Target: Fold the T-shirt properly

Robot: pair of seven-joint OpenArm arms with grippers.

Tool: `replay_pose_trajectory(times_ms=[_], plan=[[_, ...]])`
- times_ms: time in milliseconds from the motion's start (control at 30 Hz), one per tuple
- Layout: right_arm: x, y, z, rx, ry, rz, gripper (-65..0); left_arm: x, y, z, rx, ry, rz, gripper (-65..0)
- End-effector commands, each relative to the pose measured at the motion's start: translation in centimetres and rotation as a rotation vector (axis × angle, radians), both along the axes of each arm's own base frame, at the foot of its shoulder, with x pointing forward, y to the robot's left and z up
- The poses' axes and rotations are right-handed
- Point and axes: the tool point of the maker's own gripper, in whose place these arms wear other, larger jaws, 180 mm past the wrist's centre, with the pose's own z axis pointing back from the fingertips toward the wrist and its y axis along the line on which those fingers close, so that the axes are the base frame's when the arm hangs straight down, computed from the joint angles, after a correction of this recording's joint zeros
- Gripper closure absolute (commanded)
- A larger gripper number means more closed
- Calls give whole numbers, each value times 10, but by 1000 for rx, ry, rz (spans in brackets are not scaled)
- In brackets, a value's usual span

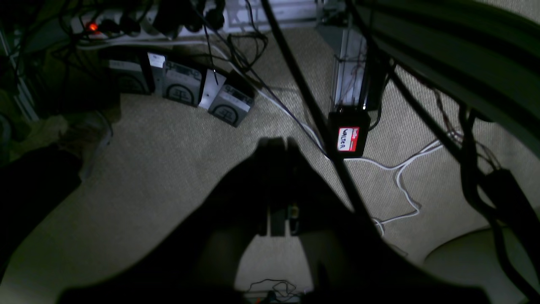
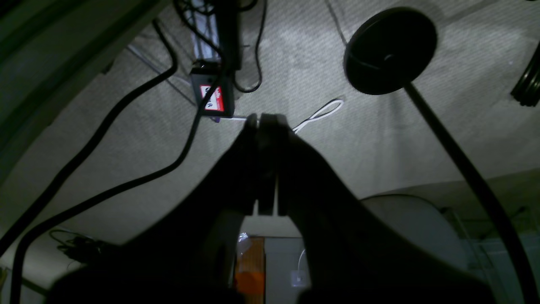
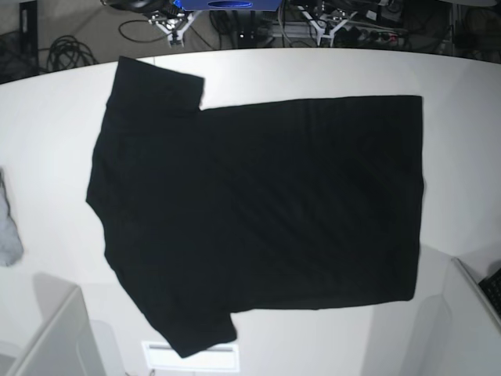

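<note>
Black and limp, the T-shirt (image 3: 258, 211) lies spread flat on the white table (image 3: 462, 157), likely light and floppy, best pinched at sleeve or hem corners; each gripper (image 1: 278, 145) (image 2: 265, 120) hangs closed and empty, off-table.

Beige woven carpet (image 1: 168, 160) underfoot, dimly lit. White cable (image 1: 400, 177) snaking across it, power strip (image 1: 126, 23) with a glowing red switch by the wall, grey boxes (image 1: 198, 90) propped nearby. Round black lamp base (image 2: 390, 50) on the floor. White table (image 3: 462, 86) brightly lit; dark cables (image 3: 66, 51) beyond its far edge.
</note>
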Motion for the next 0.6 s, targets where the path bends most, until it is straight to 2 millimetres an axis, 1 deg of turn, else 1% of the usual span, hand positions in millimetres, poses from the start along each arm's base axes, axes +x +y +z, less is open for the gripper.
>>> replay_pose_trajectory(times_ms=[0,133,200,300,367,400,433,500,567], plan=[[0,-2,0,-6,0,-11,-2,-1,1,0,4,-3,-8,-2],[1,9,0,11,-3,-4,-2,-3,-2,1,0,-28,-7,-2],[3,9,0,11,-6,-11,0,-6,-2,1,-1,-24,-15,-2],[0,10,0,13,-1,-8,0,-7,0,1,2,-21,-15,-2],[-6,9,0,11,8,-8,-5,-6,1,1,4,-25,-6,-3],[-6,9,0,11,8,-10,-21,-6,1,1,4,-25,-6,-3],[-6,10,0,13,8,-11,-56,-6,1,1,4,-25,-6,-3],[-7,11,0,14,14,-10,-182,-4,1,1,4,-28,-6,-5],[-9,11,1,14,17,-11,-281,-4,1,1,3,-28,-5,-5]])
